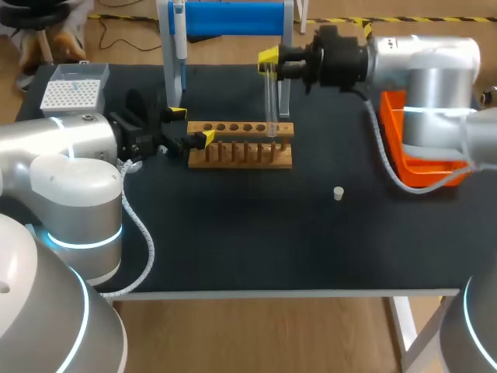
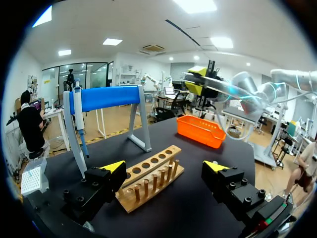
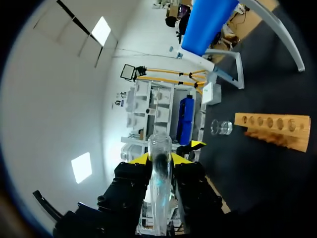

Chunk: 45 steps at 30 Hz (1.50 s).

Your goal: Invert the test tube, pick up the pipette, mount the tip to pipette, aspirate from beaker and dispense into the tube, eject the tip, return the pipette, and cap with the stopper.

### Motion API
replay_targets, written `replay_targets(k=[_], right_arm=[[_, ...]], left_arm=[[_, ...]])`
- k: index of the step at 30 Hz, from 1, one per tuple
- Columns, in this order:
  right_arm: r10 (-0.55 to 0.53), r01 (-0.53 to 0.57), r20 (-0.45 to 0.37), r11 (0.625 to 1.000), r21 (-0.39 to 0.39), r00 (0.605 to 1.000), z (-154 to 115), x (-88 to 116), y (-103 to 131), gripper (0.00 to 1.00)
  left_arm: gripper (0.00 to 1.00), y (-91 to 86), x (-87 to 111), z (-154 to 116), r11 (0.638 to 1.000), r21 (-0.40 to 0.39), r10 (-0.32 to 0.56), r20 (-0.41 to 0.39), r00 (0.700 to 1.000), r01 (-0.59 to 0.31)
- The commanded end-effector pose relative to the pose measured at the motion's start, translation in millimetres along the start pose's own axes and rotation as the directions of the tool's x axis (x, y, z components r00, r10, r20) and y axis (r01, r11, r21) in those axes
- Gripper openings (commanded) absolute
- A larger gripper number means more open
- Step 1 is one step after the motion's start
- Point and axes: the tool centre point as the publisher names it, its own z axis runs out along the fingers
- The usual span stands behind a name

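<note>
My right gripper is shut on a clear test tube held level in the air, higher than the wooden rack. In the right wrist view the tube is between the yellow tips of that gripper, with the rack and a glass beaker beyond. My left gripper is open at the rack's left end; in the left wrist view this gripper has the rack just ahead between its fingers. The pipette hangs on the blue stand. A small stopper lies on the mat.
A tip box sits at the back left and an orange tray at the right, under my right arm. The stand's legs rise just behind the rack. Dark mat lies in front of the rack, bare but for the stopper.
</note>
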Motion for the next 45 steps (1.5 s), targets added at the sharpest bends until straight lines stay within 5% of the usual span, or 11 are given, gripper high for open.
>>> replay_targets(k=[1,26,45], right_arm=[[0.006,-0.004,-0.039,0.998,0.061,0.999,-4,-13,9,0.00],[0.038,-0.043,0.061,0.996,0.080,0.997,-6,-34,11,0.00],[0.156,-0.161,0.056,0.983,0.089,0.986,-8,-36,12,0.00]], left_arm=[[1.00,2.4,-0.4,1,1.000,0.008,0.001,-0.002,1.000,-0.001],[1.00,2.4,-0.4,1,1.000,0.008,0.001,-0.002,1.000,-0.001],[1.00,2.4,-0.4,1,1.000,0.008,0.001,-0.002,1.000,-0.001]])
